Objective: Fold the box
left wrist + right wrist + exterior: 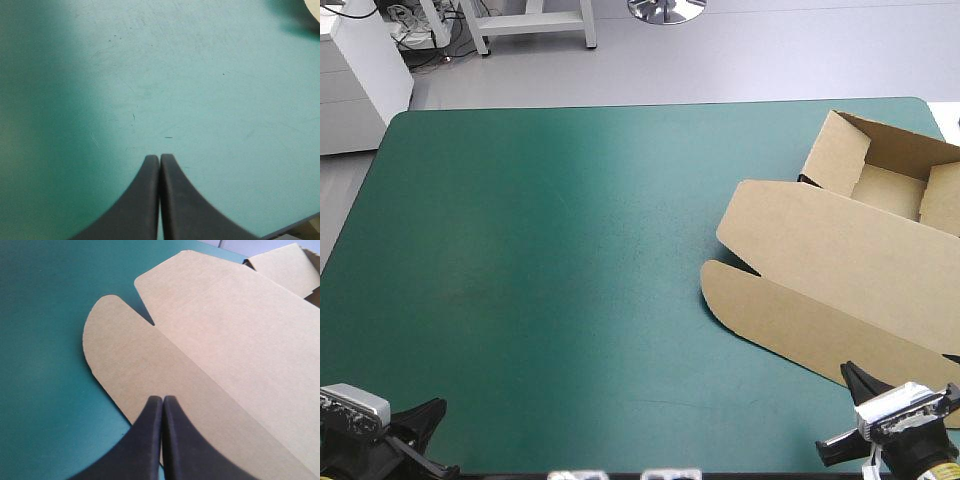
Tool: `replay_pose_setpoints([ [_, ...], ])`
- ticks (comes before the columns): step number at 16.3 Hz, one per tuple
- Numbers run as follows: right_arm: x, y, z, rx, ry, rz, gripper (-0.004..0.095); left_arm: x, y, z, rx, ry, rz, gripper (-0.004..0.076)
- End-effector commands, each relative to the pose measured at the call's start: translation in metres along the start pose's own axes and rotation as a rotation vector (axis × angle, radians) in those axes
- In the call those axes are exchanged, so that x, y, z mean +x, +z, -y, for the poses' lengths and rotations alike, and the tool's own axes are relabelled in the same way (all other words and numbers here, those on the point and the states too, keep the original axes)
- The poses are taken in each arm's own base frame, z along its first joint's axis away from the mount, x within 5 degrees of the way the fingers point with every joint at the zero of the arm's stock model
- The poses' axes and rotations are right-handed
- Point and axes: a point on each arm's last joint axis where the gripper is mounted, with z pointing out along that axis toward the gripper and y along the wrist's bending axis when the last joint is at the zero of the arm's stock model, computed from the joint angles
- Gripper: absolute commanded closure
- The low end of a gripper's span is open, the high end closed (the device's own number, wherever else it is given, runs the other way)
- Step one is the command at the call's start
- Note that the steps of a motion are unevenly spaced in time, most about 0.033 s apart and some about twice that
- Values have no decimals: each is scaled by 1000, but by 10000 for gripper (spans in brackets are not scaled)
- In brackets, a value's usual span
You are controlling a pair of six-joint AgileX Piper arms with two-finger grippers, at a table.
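The brown box (840, 260) lies at the table's right side. Its far part is an open tray (890, 190) with walls raised; the lid panel (230, 335) and a rounded front flap (125, 355) lie flat toward the near edge. My right gripper (162, 398) is shut and holds nothing, its tip over the flap's near edge; the high view places it (855, 382) at the near right corner. My left gripper (160, 156) is shut over bare teal-green cover, at the near left corner (425, 412), far from the box.
The teal-green cover (550, 260) lies bare across the left and middle of the table. The box's tray reaches close to the table's far right edge. A pale corner of the box (314, 3) shows far ahead of the left gripper.
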Motion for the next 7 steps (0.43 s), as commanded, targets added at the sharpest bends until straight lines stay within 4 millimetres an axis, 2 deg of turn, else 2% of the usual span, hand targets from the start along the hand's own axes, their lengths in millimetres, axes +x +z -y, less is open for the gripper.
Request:
replay_pose_setpoints([
  [1, -11, -7, 6, 70, 12, 93, 925, -12, -3, 2, 19, -5, 76, 734],
  [7, -11, -7, 6, 74, 9, 95, 925, -12, -3, 4, 47, -19, 75, 734],
])
